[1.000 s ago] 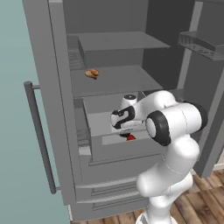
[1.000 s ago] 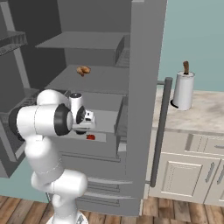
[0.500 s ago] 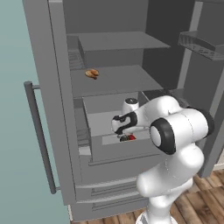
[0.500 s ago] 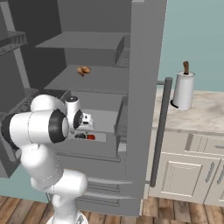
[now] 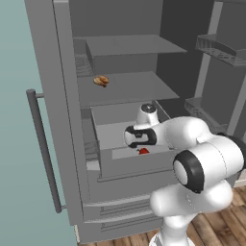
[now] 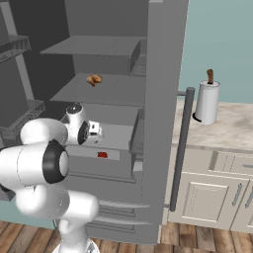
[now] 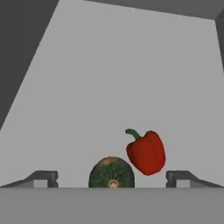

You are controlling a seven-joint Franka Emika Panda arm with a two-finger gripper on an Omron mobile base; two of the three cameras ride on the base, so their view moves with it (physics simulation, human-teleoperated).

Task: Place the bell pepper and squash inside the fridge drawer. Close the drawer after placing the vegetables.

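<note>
- The gripper [image 7: 112, 179] is seen spread wide in the hand view, its two dark fingertips [image 7: 43, 178] standing far apart with nothing clamped between them.
- The squash [image 7: 111, 173] is found low between the tips, resting on the grey floor of the drawer [image 5: 139, 166] and touched by neither tip.
- The pepper [image 7: 146, 152] is placed just beside the squash (green stem pointing up and away from it); whether the two touch cannot be told.
- From the left base view, the drawer is seen pulled out of the fridge [image 5: 62, 120], with the gripper [image 5: 129, 137] held above it and a red patch of the pepper [image 5: 143, 151] showing inside.
- The right base view gives the same: pepper [image 6: 102, 154] inside the open drawer [image 6: 99, 168].
- An orange-brown food item [image 5: 101, 80] is left on the shelf above.
</note>
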